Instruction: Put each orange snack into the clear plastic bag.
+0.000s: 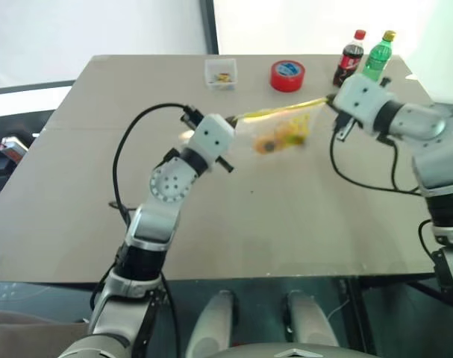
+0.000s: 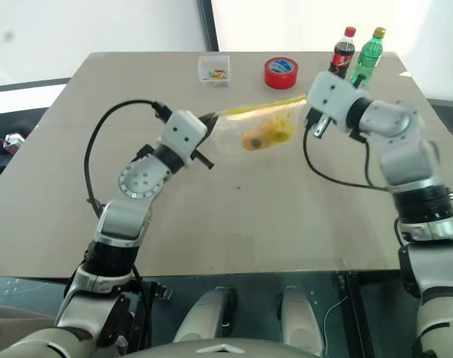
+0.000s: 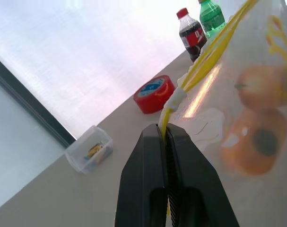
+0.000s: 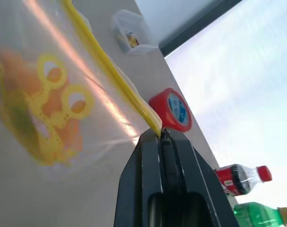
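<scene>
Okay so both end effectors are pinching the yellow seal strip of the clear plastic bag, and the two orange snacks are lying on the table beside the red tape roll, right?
Not quite. The glossy orange snacks sit inside the clear plastic bag, as the left wrist view shows. Both end effectors, left and right, pinch its yellow seal strip.

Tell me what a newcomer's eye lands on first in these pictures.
The clear plastic bag hangs stretched above the middle of the table, with the orange snacks inside it. The left gripper and the right gripper are each shut on one end of its yellow seal strip. Behind, along the table's far edge, stand a red tape roll, a small clear box and two bottles.
</scene>
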### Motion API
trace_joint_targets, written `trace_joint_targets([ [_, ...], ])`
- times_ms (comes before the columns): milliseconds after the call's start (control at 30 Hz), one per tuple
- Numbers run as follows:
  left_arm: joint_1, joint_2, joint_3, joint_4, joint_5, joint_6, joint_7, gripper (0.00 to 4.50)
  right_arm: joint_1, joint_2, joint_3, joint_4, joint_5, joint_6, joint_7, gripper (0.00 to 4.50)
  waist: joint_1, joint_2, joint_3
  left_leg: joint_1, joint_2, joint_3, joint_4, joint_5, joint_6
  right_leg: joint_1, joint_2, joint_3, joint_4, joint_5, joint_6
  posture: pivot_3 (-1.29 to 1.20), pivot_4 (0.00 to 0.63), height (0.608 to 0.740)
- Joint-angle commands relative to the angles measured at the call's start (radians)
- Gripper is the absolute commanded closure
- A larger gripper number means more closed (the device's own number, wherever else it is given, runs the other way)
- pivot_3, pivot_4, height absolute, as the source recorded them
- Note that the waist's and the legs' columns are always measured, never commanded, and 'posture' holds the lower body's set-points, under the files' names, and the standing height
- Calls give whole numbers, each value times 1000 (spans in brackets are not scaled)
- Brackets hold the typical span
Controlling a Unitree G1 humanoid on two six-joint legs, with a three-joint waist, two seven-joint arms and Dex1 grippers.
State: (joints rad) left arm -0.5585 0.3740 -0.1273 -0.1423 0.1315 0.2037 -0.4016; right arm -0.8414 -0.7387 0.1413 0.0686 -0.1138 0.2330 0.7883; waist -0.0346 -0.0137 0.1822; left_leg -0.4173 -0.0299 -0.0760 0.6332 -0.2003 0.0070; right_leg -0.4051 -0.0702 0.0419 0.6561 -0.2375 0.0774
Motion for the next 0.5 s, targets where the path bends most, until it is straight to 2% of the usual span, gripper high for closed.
trace_joint_targets([
  [33,-12,0,-16,19,0,-30,-21,4500,39,-58,-19,-78,16,32,73,3936,0,0,0,0,0,0,0,0,0,0,0,0,0,0,0,0,150,740],
  [100,-9,-3,-33,30,5,-43,-32,4500,68,-80,-18,-109,15,55,94,3300,1,0,0,0,0,0,0,0,0,0,0,0,0,0,0,0,150,740],
  [133,-10,-4,-38,33,6,-43,-36,4500,73,-85,-19,-118,11,70,96,2708,2,0,0,0,0,0,0,0,0,0,0,0,0,0,0,0,150,740],
  [200,-15,-8,-43,35,1,-36,-44,4500,89,-103,-24,-161,31,125,135,1859,0,0,0,-1,0,0,0,0,0,0,0,0,0,0,0,0,150,740],
  [333,-28,-9,-52,35,-8,-18,-79,4500,82,-122,-9,-250,56,187,195,1859,-1,0,0,-1,0,-1,0,0,0,0,0,0,1,0,0,0,150,740],
  [500,-49,21,-74,16,21,-23,-120,4500,14,-6,40,-246,53,70,159,1859,-6,0,0,0,0,0,1,0,0,0,0,0,2,0,0,0,150,740],
])
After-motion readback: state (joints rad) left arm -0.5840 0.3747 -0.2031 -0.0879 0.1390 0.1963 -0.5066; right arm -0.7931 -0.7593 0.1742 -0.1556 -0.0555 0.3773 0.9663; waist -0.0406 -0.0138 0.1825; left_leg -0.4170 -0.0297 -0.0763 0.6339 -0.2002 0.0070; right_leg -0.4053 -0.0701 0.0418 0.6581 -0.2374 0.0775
